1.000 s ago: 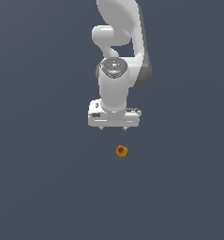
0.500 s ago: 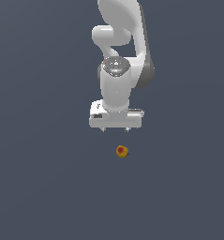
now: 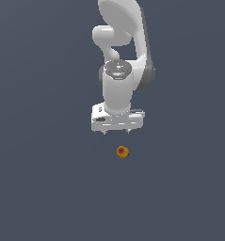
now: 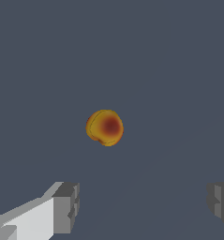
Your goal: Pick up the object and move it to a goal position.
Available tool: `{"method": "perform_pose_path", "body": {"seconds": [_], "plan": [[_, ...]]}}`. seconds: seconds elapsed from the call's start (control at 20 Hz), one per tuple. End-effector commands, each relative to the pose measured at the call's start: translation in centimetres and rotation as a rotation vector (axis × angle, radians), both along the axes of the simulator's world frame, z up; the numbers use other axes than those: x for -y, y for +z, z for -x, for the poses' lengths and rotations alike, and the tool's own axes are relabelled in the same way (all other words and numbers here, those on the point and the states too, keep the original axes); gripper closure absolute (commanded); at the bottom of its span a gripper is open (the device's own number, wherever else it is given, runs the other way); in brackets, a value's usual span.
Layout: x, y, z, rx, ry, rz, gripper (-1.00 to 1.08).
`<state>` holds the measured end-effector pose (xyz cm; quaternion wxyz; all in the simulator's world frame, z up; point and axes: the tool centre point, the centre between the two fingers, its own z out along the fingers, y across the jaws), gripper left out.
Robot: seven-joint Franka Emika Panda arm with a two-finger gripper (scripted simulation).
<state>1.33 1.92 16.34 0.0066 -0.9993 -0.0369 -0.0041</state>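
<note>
Yellow-orange, red-patched, the object [image 3: 122,151] lies free on the worktop [image 3: 43,179] just ahead of my released, spread pincer [image 3: 116,133], and I judge that descending off-centre could nudge this roundish thing rolling away.

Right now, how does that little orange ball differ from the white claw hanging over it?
The object is small, round and yellow-orange with a red patch; the gripper is white, blocky and far bigger. The object lies on the dark surface, while the gripper hangs at the end of the arm, not touching it. The gripper's grey fingers stand wide apart, with nothing between them. Both sit near the middle of the exterior view.
</note>
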Motion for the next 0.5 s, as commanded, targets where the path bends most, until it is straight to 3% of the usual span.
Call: {"method": "perform_pose_path", "body": {"seconds": [0.0,0.45], "plan": [[-0.1,-0.3,-0.1,-0.001,0.045,0.003,-0.92],[-0.9,-2.0,-0.6,-0.004,0.286,0.014,-0.92]]}}
